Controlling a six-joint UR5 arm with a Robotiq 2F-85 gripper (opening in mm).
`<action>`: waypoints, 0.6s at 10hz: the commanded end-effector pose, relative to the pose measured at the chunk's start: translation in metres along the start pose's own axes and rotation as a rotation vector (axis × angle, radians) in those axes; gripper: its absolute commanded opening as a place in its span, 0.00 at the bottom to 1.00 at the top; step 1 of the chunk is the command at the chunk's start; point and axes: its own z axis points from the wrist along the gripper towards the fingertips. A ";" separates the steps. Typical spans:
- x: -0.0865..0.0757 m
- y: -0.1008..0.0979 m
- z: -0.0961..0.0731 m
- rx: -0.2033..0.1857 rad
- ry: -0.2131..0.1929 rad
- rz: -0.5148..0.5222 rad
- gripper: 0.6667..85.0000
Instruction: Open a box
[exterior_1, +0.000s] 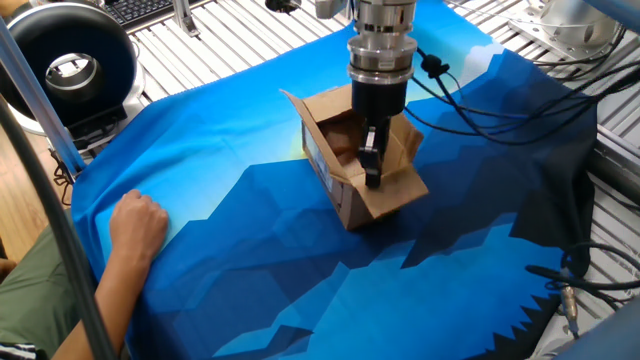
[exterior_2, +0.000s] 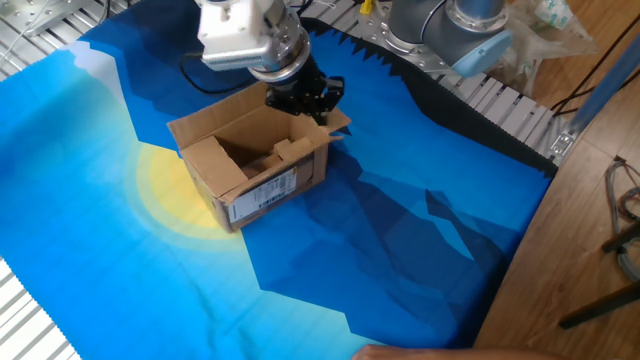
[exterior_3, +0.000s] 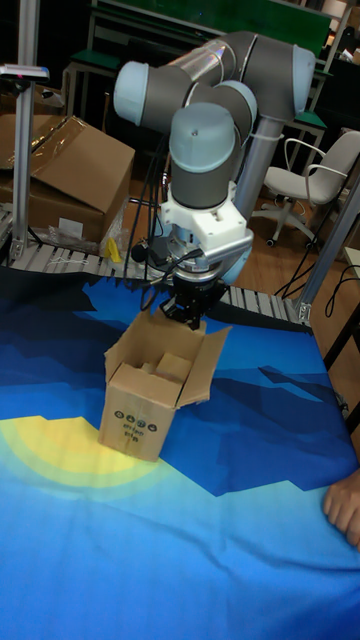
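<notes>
The box (exterior_1: 336, 188) is a small brown carton that stands in the middle of the blue cloth with its top flaps spread open; it also shows in the other fixed view (exterior_2: 262, 190) and the tall view (exterior_3: 135, 420). Its white label faces the left in one fixed view. My gripper (exterior_1: 372, 165) reaches down from above at the box's right rim, fingers close together, pressing against the right flap (exterior_1: 398, 190). That flap is bent outward and down over the box's side. In the other fixed view the gripper (exterior_2: 312, 100) sits over the same flap. The inside of the box holds brown cardboard pieces.
A person's hand (exterior_1: 138, 224) rests on the cloth at the near left, seen too in the tall view (exterior_3: 345, 505). A black round device (exterior_1: 66, 62) stands at the far left. Cables (exterior_1: 480, 90) trail right of the arm. A large carton (exterior_3: 70, 175) sits behind the table.
</notes>
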 end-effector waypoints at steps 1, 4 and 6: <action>0.004 -0.003 -0.019 0.020 0.018 0.009 0.01; 0.005 0.002 -0.048 0.019 0.072 0.023 0.01; -0.004 -0.003 -0.052 0.039 0.075 0.017 0.01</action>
